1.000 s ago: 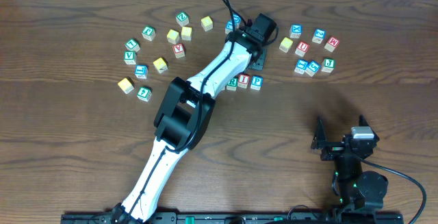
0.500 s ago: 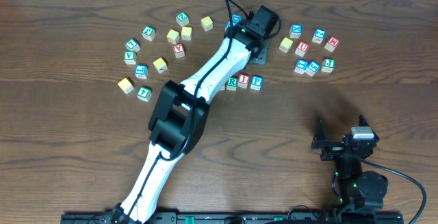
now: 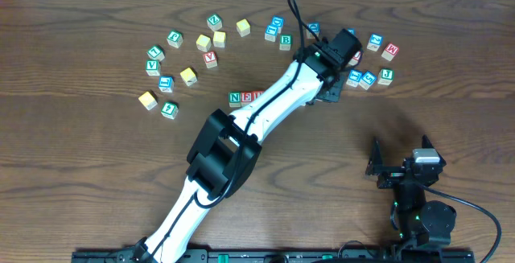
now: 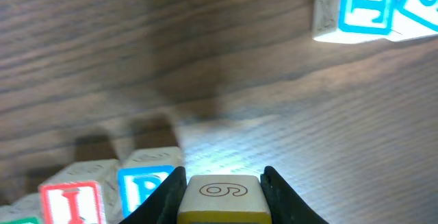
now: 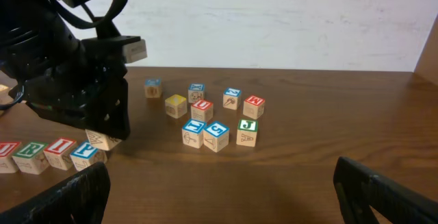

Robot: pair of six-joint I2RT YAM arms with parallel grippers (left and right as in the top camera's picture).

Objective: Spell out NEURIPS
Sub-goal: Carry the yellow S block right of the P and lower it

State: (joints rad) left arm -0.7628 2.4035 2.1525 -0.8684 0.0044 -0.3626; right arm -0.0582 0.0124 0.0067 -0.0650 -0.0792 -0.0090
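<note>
Now the left gripper (image 4: 222, 180) is clenched on the yellow-edged cube (image 4: 222, 195), just beside the blue P (image 4: 146, 188) and the red I (image 4: 70, 202) at the right end of the row. From above, the left arm (image 3: 273, 106) covers the right end of the row; only the green N (image 3: 235, 97), the red E (image 3: 248, 96) and the U show. Loose cubes (image 3: 368, 78) lie near. The right gripper (image 3: 400, 154) stands released, well apart.

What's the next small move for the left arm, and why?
Probably lower the yellow-edged cube gripped in the left fingers onto the table beside the blue P: the row ends with I and P, and the cube is just past that end.
</note>
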